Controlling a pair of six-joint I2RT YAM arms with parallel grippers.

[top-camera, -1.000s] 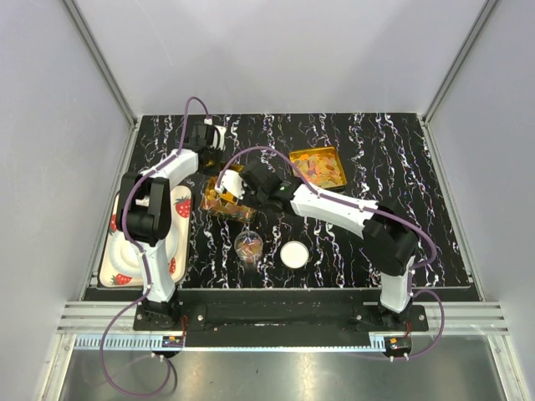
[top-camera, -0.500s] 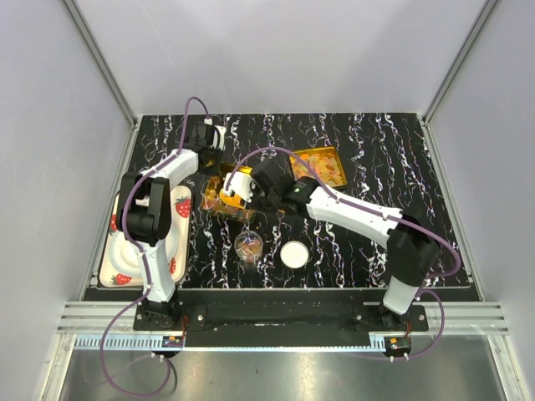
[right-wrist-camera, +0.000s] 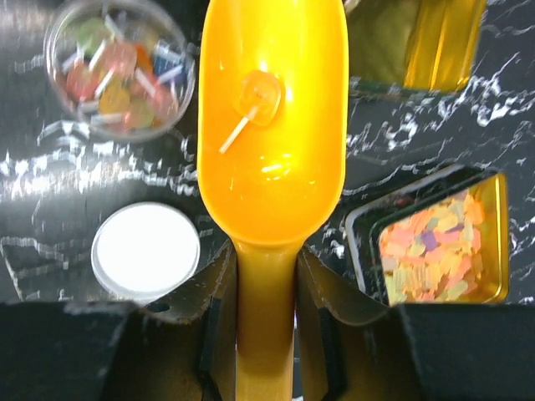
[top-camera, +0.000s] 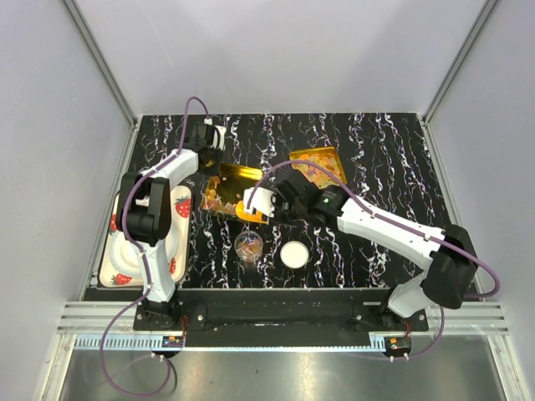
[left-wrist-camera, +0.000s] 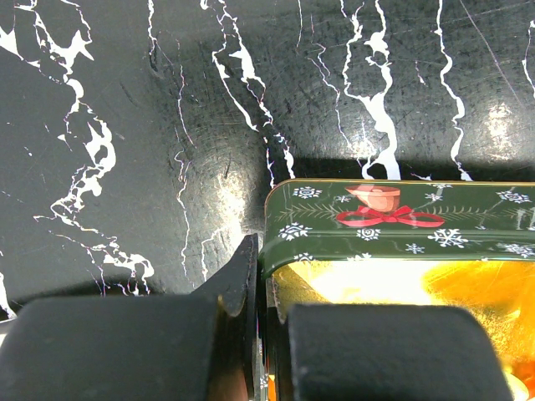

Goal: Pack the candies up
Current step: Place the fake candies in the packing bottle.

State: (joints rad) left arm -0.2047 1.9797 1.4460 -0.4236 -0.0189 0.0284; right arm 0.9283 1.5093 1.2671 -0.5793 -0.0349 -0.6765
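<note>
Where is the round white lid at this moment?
In the top view the white lid lies flat near the front edge of the table, about centre, just right of the clear jar.

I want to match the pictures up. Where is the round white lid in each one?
Top view: the white lid sits just below centre, right of the clear jar.
Left wrist view: not in it.
Right wrist view: the white lid is lower left, below the clear jar.
Shared landmark: the clear jar.
</note>
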